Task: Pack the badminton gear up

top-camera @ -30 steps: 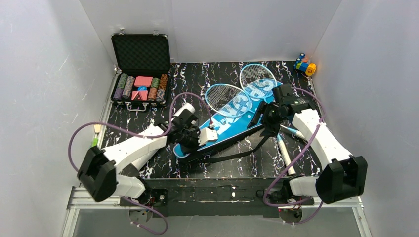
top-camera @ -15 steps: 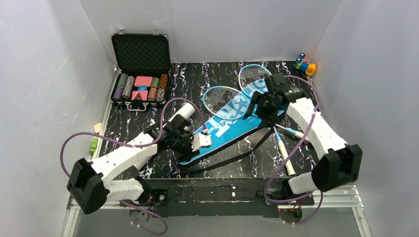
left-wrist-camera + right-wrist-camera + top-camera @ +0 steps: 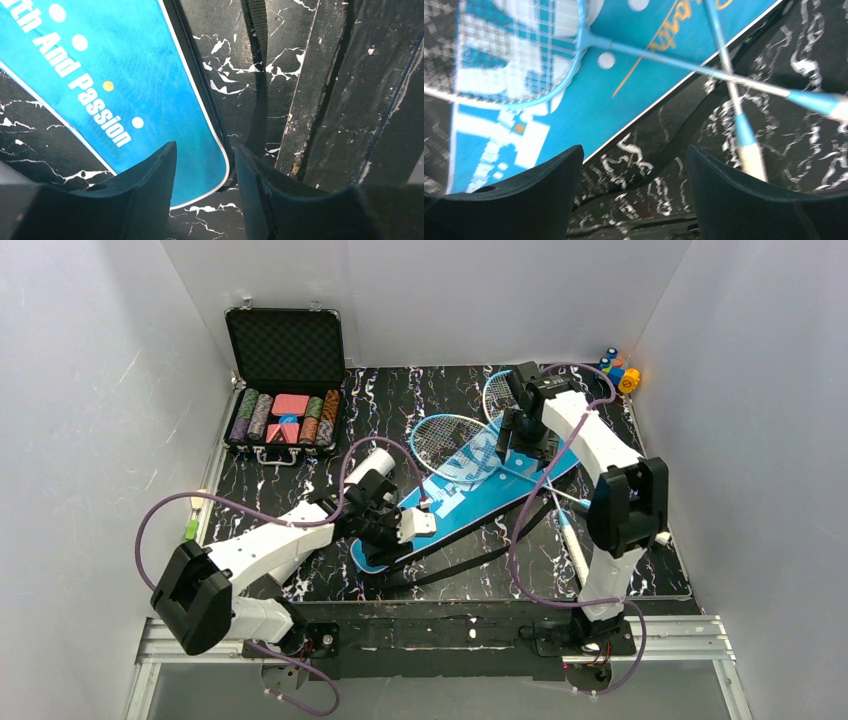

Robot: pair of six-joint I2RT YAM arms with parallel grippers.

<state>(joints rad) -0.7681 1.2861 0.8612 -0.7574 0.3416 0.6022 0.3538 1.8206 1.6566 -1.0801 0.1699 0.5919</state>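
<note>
The blue "SPORT" bag point(image 3: 470, 502) lies diagonally on the black marbled table, with its black strap point(image 3: 470, 555) trailing on the near side. Two blue-framed rackets lie on its far end, heads at the middle point(image 3: 455, 445) and behind point(image 3: 497, 395), one white handle point(image 3: 572, 545) near the right arm. My left gripper point(image 3: 383, 537) is open, above the bag's narrow near end point(image 3: 200, 160); the strap point(image 3: 257, 75) runs beside it. My right gripper point(image 3: 513, 437) is open and empty point(image 3: 634, 170) above the bag's edge point(image 3: 634, 90), near the crossed racket shafts point(image 3: 724, 75). A white tube end point(image 3: 378, 461) shows behind the left arm. No shuttlecock shows.
An open black case of poker chips point(image 3: 285, 390) stands at the back left. Small coloured toy blocks point(image 3: 618, 370) sit in the back right corner. White walls enclose the table on three sides. Small items point(image 3: 192, 515) lie at the left edge.
My right arm has swung back and left, carrying its gripper from the bag's right side to over the racket heads. The left gripper has shifted slightly at the bag's near end.
</note>
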